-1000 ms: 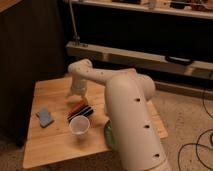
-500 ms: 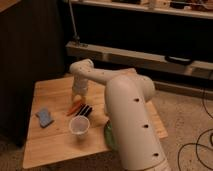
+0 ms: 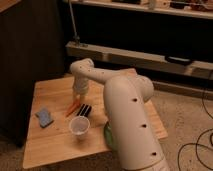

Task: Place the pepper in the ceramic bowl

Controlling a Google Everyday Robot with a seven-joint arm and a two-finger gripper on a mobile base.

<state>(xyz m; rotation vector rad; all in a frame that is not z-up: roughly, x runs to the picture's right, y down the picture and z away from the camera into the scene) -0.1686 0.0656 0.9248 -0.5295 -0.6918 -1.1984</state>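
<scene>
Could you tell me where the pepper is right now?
In the camera view the pepper is just below the gripper, left of the black striped block and behind the plastic cup.

White gripper (image 3: 79,95) over orange pepper (image 3: 73,107), black striped block (image 3: 84,110)

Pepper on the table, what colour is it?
The pepper is orange-red, seen in the camera view; the claw is just above it.
</scene>
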